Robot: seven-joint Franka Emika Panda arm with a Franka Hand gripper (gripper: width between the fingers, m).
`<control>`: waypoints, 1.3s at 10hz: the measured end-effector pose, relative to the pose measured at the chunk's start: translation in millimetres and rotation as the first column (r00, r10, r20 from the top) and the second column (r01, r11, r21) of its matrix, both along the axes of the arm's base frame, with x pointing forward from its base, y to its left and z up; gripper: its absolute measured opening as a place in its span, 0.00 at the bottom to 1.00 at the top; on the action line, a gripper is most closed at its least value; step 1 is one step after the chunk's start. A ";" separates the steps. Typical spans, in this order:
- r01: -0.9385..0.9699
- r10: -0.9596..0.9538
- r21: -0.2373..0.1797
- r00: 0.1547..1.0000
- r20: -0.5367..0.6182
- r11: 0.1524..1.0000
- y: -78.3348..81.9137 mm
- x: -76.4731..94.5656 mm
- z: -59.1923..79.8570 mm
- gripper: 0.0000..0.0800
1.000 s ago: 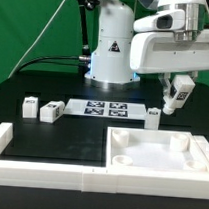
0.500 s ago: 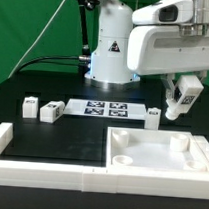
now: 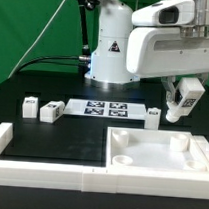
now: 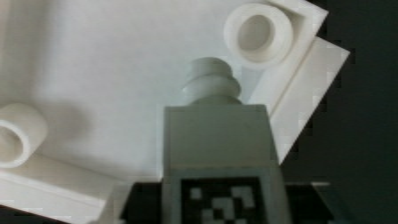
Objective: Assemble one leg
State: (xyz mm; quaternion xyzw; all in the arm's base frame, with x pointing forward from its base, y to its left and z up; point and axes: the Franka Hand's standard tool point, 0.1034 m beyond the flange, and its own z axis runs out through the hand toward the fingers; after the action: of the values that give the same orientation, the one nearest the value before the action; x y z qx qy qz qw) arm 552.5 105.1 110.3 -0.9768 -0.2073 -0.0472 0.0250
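While above tray (image 3: 158,176), jaws around leg (image 3: 179,102)

- No words or numbers are legible anywhere.
- Robot base (image 3: 108,58), far centre: a dark triangular warning sign.
- Marker board (image 3: 104,109) and leg (image 4: 217,150): black-and-white square tags.

backdrop: green screen (image 3: 27,28) – behind the black table (image 3: 75,141) | table: matte, evenly lit | white rail (image 3: 38,176) – along table's near edge
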 end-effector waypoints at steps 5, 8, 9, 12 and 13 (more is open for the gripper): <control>0.260 -0.260 0.054 0.965 -0.007 0.964 17.1 2.1 1.3 0.36; 0.279 -0.283 0.090 0.959 0.031 0.956 20.1 7.1 -1.4 0.36; 0.279 -0.284 0.096 0.958 0.043 0.955 20.1 9.1 -0.8 0.36; 0.269 -0.287 0.132 0.946 0.150 0.954 17.8 7.0 -5.0 0.36; 0.260 -0.286 0.149 0.937 0.199 0.954 17.1 7.8 -6.7 0.36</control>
State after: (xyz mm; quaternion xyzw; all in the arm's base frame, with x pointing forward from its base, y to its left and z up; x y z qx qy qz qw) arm 560.3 122.2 103.6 -0.9817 -0.0678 -0.1697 0.0539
